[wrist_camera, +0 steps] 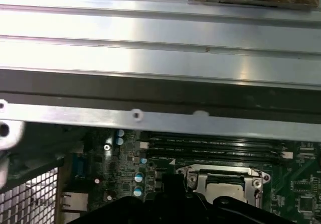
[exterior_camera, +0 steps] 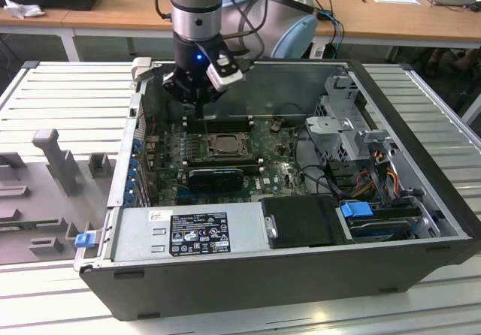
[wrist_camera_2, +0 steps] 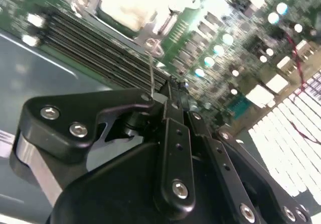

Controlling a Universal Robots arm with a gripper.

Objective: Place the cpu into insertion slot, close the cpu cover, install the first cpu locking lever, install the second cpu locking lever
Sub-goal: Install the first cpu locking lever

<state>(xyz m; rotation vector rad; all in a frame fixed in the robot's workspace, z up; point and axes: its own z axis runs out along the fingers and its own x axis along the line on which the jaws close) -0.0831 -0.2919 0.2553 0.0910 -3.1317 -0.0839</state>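
- The gripper (exterior_camera: 197,101) is seen low inside the open computer case (exterior_camera: 421,222), over the motherboard (exterior_camera: 274,171) at the far edge of the insertion slot (exterior_camera: 223,144), just beside the memory slots (exterior_camera: 225,122).
- In the second wrist view the fingers (wrist_camera_2: 173,101) are drawn together beside a thin wire-like locking lever (wrist_camera_2: 152,71).
- The cpu (wrist_camera: 223,188) appears seated, with the cpu cover (wrist_camera: 198,180) down around it.
- A lever step is judged in hand; a steady press and hooking under the catch are called for.
- A label (exterior_camera: 199,232) is carried on the power supply (exterior_camera: 150,233); its print is not legible.
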